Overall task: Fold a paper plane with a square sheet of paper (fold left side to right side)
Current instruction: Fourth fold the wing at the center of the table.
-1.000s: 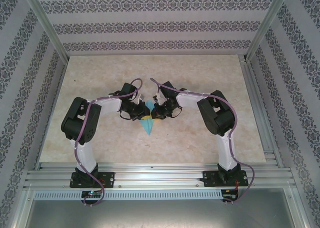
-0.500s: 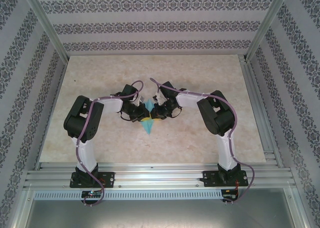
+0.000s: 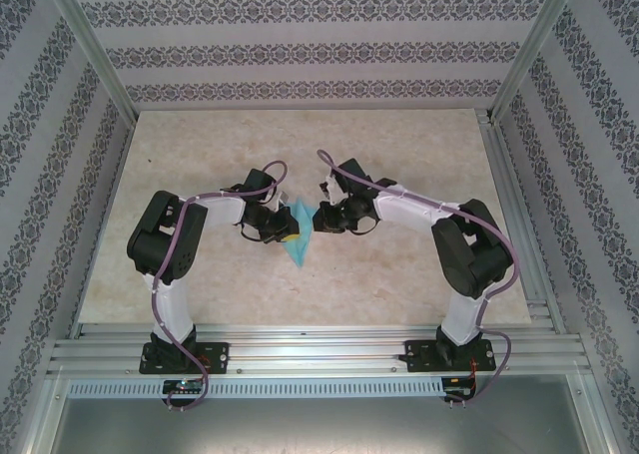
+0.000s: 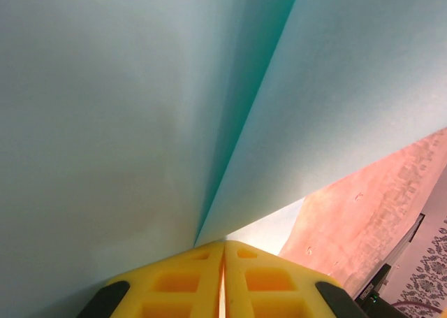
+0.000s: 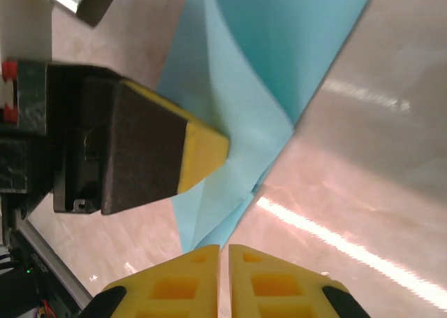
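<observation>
The light-blue paper plane (image 3: 300,244) lies on the table between the two arms as a narrow folded dart, its tip toward the near edge. My left gripper (image 3: 288,229) is at its left edge, and the yellow fingers (image 4: 174,283) are pressed together where the paper's crease (image 4: 209,192) meets them. In the right wrist view one yellow left fingertip (image 5: 202,150) rests on the paper plane (image 5: 265,73). My right gripper (image 3: 321,218) sits just right of the paper. It is shut (image 5: 223,251) with nothing between its fingers, a short way off the paper's edge.
The beige marbled table (image 3: 399,274) spreads out on all sides of the paper. Aluminium frame rails (image 3: 509,205) run along the right edge and the near edge, and patterned walls enclose the workspace.
The right gripper has drawn back to the right, off the paper, and its elbow has swung outward. The left gripper stays at the paper's left edge.
</observation>
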`<action>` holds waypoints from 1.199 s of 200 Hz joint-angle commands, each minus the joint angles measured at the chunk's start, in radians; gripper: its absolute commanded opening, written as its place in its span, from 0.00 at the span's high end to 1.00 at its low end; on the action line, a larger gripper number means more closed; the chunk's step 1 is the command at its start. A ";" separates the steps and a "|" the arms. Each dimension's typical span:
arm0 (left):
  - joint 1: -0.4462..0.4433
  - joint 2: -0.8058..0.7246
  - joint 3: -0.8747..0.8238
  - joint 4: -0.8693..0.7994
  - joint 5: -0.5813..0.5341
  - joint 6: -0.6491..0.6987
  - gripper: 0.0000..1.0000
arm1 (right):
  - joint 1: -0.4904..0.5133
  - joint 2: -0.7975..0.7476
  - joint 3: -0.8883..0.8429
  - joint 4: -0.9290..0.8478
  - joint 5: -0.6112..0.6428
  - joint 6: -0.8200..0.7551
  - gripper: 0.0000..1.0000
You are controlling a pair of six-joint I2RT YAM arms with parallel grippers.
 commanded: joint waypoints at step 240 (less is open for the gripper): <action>-0.018 0.062 -0.032 -0.065 -0.138 0.019 0.91 | 0.161 0.088 -0.136 0.315 0.085 0.179 0.89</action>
